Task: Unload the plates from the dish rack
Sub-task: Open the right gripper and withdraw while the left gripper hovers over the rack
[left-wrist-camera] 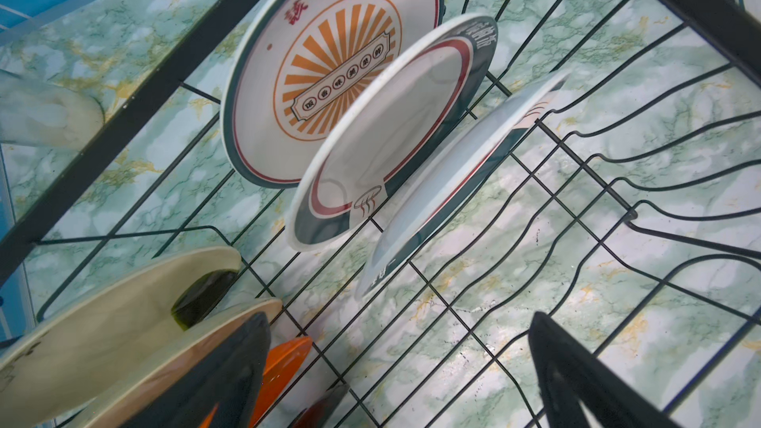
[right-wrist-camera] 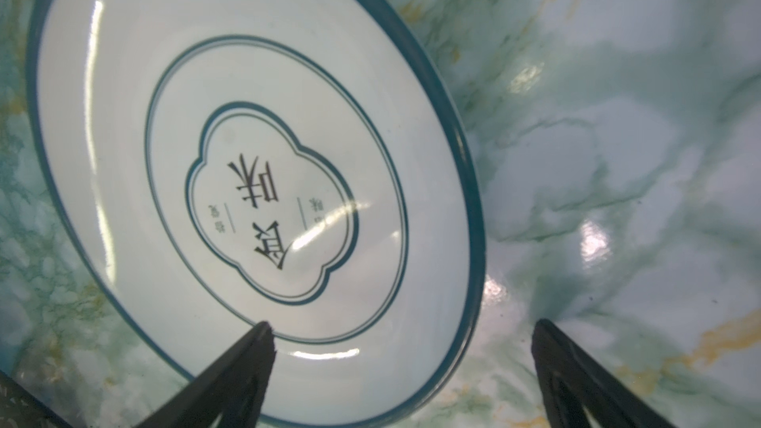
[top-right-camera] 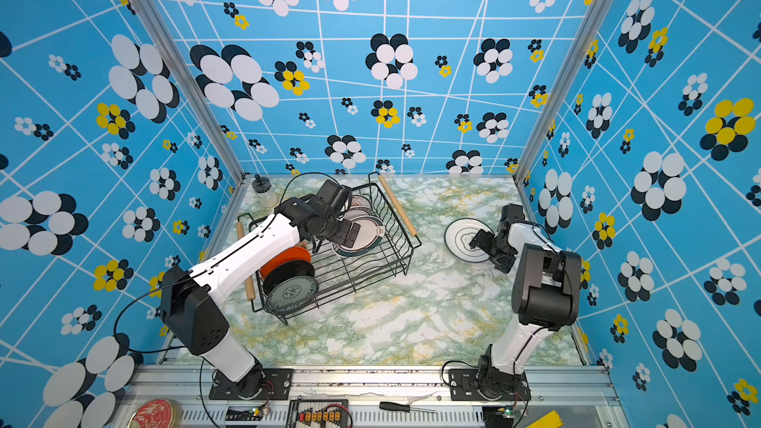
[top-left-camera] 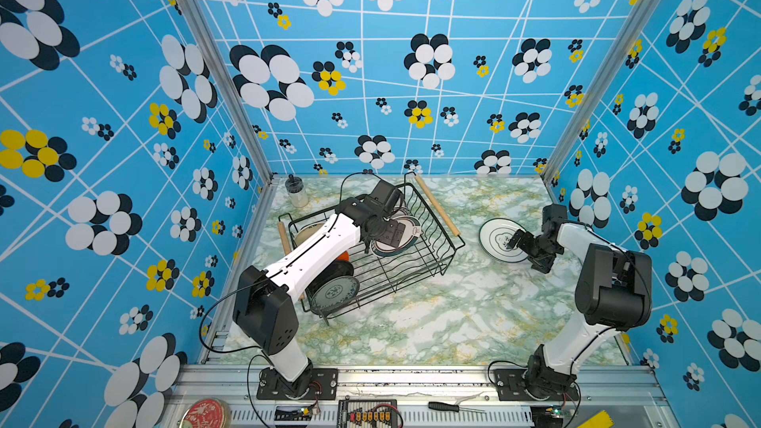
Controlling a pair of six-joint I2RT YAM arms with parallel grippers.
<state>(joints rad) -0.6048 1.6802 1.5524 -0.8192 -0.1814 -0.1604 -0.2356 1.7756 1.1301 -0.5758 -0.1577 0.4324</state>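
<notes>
The bench (top-left-camera: 432, 323) is white-and-green marble with yellow veins. The dish rack (left-wrist-camera: 144, 102) is black wire with pale wooden handles. Under the black right claw (right-wrist-camera: 403, 325) the white plate (right-wrist-camera: 206, 76) has a teal rim, teal rings and a lobed frame around black characters. Ahead of the black left claw (left-wrist-camera: 395, 319), the sunburst plate (left-wrist-camera: 329, 67) shows orange rays and red characters, the banded plate (left-wrist-camera: 391, 117) a red ring and teal band. Beside that claw: cream plates (left-wrist-camera: 103, 323), an orange plate (left-wrist-camera: 288, 360)

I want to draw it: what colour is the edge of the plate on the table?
Dark teal, on a white plate; clearest in the right wrist view.
</notes>
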